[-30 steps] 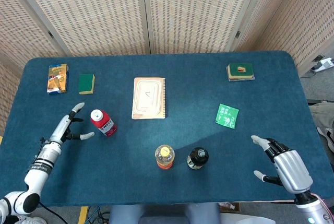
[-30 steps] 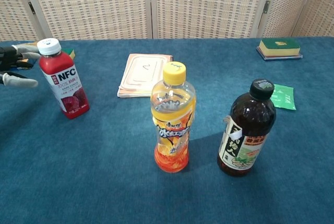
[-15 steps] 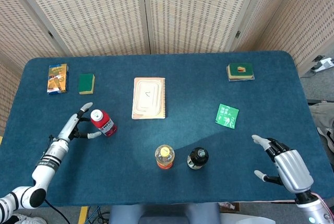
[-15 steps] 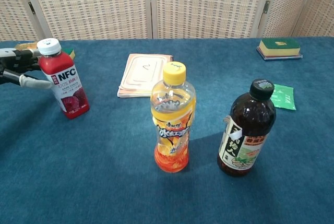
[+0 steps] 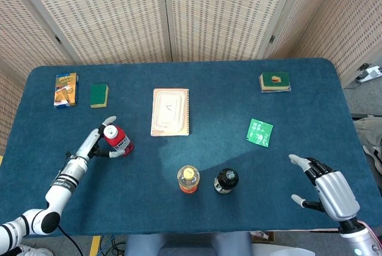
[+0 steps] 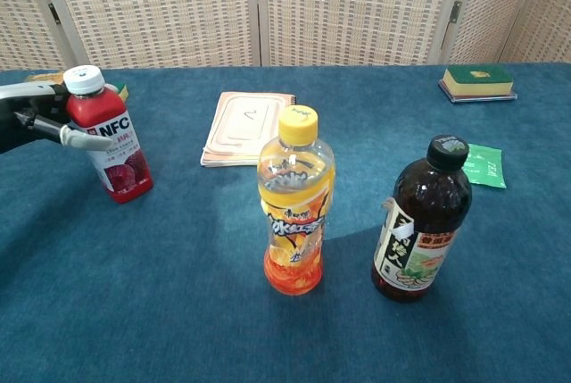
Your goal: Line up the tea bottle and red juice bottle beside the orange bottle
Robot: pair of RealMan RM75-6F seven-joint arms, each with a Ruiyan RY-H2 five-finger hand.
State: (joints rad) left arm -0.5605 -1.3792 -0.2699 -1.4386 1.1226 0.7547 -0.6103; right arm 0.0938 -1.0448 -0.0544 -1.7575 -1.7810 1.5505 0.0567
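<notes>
Partly cut off in chest view, the left hand (image 6: 40,117) spreads fingers around the red juice bottle (image 6: 109,137); grip unclear.

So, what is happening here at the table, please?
The robot's left hand has its fingers around the upper part of the red juice bottle, which stands upright to the left on the blue table; whether the grip is firm cannot be told. The orange bottle and the tea bottle stand side by side near the front edge. The right hand is open above the table, holding nothing.
</notes>
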